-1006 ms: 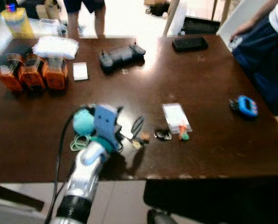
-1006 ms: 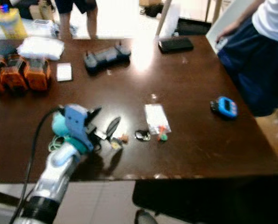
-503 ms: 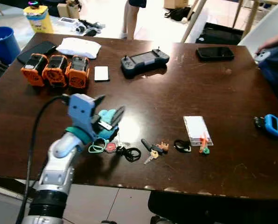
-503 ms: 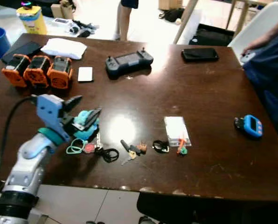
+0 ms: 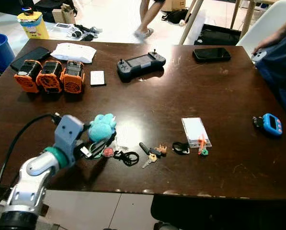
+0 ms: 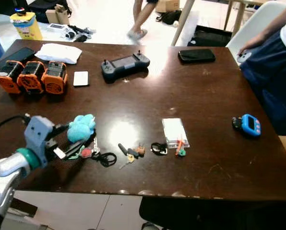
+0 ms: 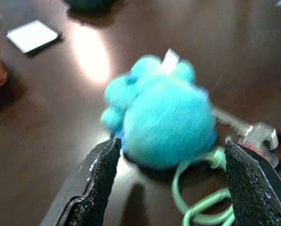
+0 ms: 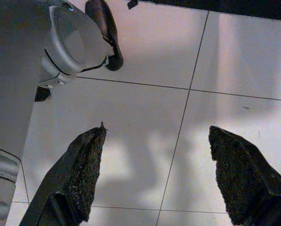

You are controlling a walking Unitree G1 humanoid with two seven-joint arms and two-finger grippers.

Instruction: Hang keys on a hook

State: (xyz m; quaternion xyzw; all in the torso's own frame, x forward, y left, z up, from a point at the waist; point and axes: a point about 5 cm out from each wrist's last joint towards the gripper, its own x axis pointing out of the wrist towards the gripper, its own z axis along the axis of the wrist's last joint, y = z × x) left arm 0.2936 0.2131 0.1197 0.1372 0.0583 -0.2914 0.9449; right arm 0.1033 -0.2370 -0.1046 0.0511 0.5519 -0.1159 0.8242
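Keys (image 5: 115, 153) with the fluffy blue plush charm (image 5: 102, 127) and green loop (image 7: 204, 207) are lying flat on the dark table (image 5: 181, 91), right in front of my left gripper (image 5: 97, 146). Fingers (image 7: 100, 176) spread apart either side of the plush, nothing clamped. Further right, a second key bunch (image 5: 150, 153). My right gripper (image 8: 159, 174) hangs wide apart over the tiled floor (image 8: 178, 84).

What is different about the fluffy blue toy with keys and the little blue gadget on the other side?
The fluffy blue toy is soft and fuzzy; the little blue gadget is hard and smooth. The toy has a green loop and keys attached; the gadget lies alone. The toy sits between the open fingers of the left hand; the gadget sits far off near the table's right edge. Both are blue and on the table.
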